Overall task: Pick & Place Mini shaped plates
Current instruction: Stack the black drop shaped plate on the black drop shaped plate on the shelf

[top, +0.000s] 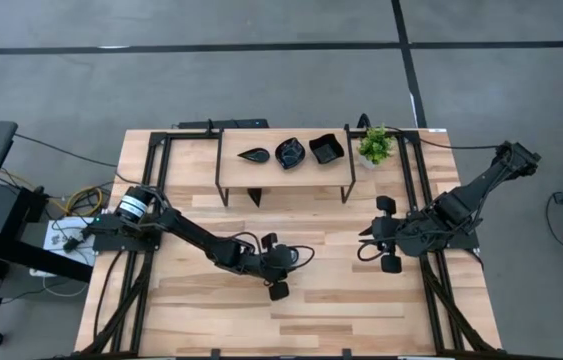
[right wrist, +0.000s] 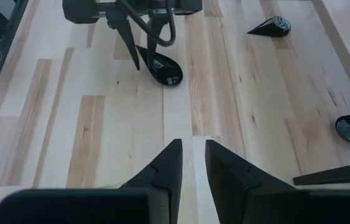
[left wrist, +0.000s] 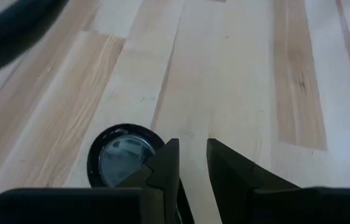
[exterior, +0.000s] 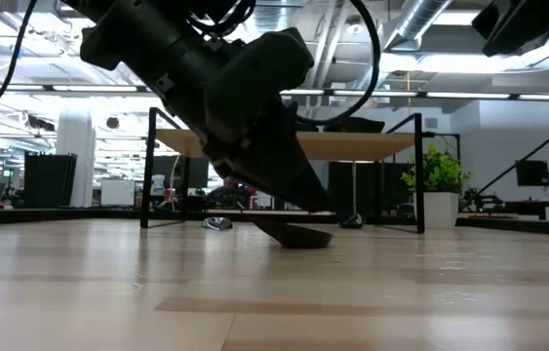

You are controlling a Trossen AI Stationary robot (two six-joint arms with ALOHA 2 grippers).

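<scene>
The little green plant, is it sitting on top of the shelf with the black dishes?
No, the green plant stands on the table just past the shelf's right end, while three black dishes sit on the shelf.

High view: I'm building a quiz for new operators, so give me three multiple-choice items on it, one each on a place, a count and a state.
1. Where does the plant stand?
A. on top of the shelf
B. on the table, beside the shelf on the right arm's side
C. under the shelf

2. How many plates lie on top of the shelf?
A. one
B. three
C. six

3. How do those plates lie?
A. stacked in one pile
B. leaning on the plant
C. in a row, apart from each other

Key:
1 B, since the pot sits past the shelf's end.
2 B, since a teardrop, a scalloped and a square one show.
3 C, since wood shows between them.
</scene>
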